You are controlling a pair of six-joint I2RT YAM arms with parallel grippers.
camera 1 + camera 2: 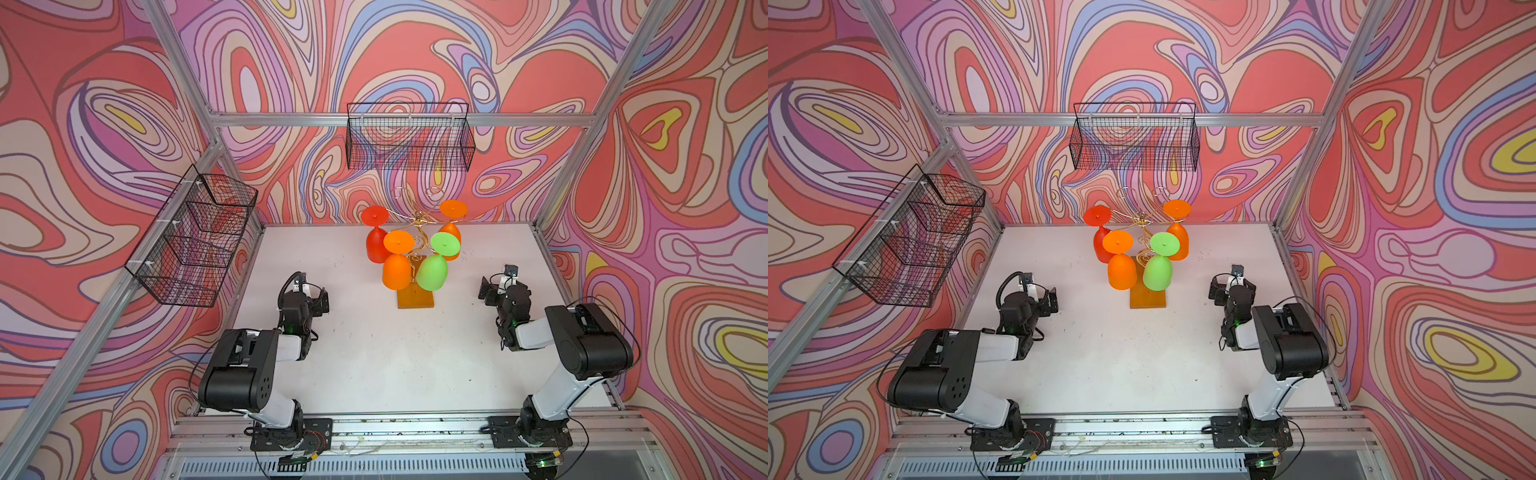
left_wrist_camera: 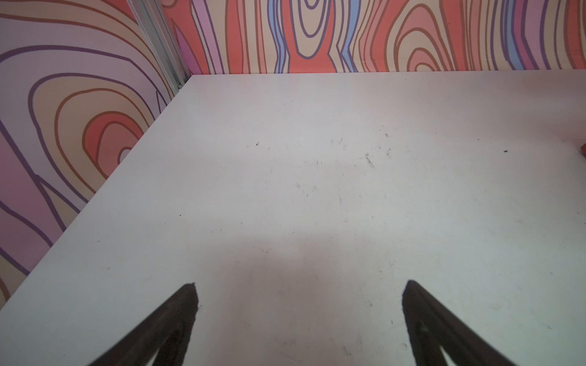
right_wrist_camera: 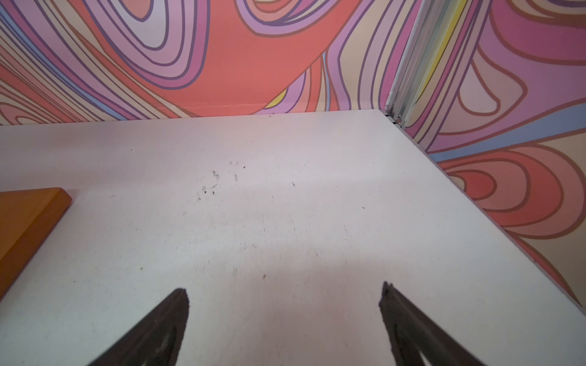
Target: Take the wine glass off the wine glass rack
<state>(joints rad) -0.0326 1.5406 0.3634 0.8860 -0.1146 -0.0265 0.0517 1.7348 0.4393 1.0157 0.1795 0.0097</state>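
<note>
Left gripper (image 2: 299, 285) and right gripper (image 3: 285, 290), both spread wide and empty, parked low over the counter (image 1: 374, 353) at 9 and 3 o'clock of the wine glass rack (image 1: 415, 300), probably to leave either a free approach. Rack toward the counter's 12 o'clock, with green wine glass (image 1: 432, 272) at 5 o'clock of the stem and orange wine glass (image 1: 397, 272) at 7. Both, like the rest, hung bowl-down by the foot in curled hooks and nearest the grippers, hence likeliest first picks.

Swirl-patterned pink-red walls (image 1: 415, 50); aluminium frame rails (image 1: 291, 119); black mesh baskets (image 1: 409, 137); scuffed white tabletop (image 1: 374, 353)
</note>
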